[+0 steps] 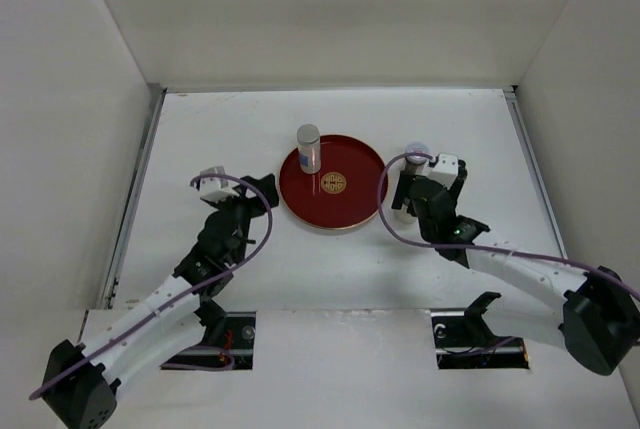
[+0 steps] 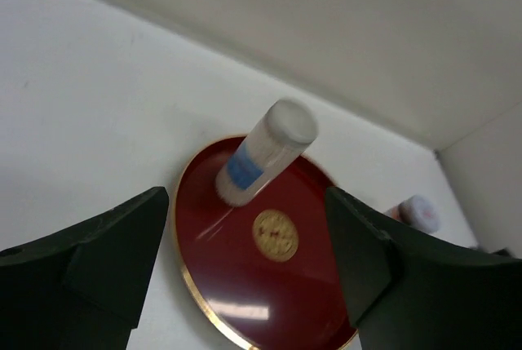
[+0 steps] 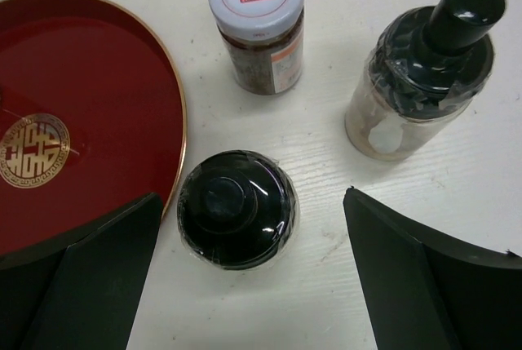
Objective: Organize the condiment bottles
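Note:
A tall whitish cylinder with a grey cap (image 1: 308, 148) stands on the back left of the red plate (image 1: 345, 211); it also shows in the left wrist view (image 2: 265, 152). In the right wrist view, a short brown jar with a pale lid (image 3: 257, 24), a pale dark-capped bottle (image 3: 424, 73) and a second dark-capped bottle (image 3: 236, 207) stand on the table right of the plate (image 3: 98, 105). My right gripper (image 3: 251, 197) is open, above the second dark-capped bottle, one finger on each side. My left gripper (image 2: 245, 203) is open and empty, left of the plate (image 2: 245, 285).
White walls enclose the table on the left, back and right. The jar's lid (image 1: 417, 152) shows just beyond my right gripper (image 1: 405, 194) in the top view. My left gripper (image 1: 265, 192) is held high above the table.

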Robot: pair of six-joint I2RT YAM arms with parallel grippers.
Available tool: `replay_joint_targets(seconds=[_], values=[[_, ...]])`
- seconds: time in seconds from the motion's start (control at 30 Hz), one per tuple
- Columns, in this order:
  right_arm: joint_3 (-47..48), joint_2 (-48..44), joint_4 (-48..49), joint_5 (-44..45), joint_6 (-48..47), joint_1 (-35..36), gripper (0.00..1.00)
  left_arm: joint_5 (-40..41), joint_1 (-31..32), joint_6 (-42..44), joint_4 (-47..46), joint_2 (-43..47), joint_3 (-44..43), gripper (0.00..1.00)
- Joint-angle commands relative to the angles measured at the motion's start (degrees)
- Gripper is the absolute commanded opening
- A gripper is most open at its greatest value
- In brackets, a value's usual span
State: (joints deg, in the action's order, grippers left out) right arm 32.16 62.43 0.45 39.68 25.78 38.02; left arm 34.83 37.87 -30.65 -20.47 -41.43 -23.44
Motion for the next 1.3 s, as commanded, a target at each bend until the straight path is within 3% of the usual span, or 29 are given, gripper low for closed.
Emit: replay_joint_targets(seconds=[0.0, 0.13, 0.33, 0.4, 0.57, 0.7, 0.97, 1.27], values=[[3.3, 2.2, 2.3, -1.6, 1.3, -0.5, 1.0, -1.2, -0.5, -7.3, 5.7, 4.6, 7.3, 0.72], [3.9, 5.1, 2.3, -2.5, 2.3, -1.4, 0.96, -1.6, -2.4, -10.2, 7.3, 7.9, 13.2, 0.69], [4.4, 7.4, 4.1, -3.0, 2.7, -2.6, 0.57, -5.2, -9.2, -9.7, 4.7, 7.1, 15.3, 0.73], [3.9, 4.7, 5.3, -0.7, 2.0, -2.2, 0.52, -7.0, -10.8, -10.6, 3.9, 6.5, 16.1, 0.74], [7.1, -2.4, 2.1, 3.8, -2.7, 3.3, 0.5, -13.3, -13.6, -13.4, 2.0, 5.6, 16.8, 0.81], [12.0, -0.9, 2.5, 0.5, -3.2, 9.0, 0.5, -16.2, -15.7, -14.2, 1.6, 3.9, 16.8, 0.87], [26.0, 21.2, 11.7, -4.4, -5.2, 15.5, 0.51, -15.4, -17.3, -13.9, 1.1, 3.5, 17.4, 0.99], [38.1, 38.6, 12.1, -5.0, -6.3, 18.4, 0.55, -14.8, -17.6, -13.9, 1.0, 3.5, 17.7, 1.0]])
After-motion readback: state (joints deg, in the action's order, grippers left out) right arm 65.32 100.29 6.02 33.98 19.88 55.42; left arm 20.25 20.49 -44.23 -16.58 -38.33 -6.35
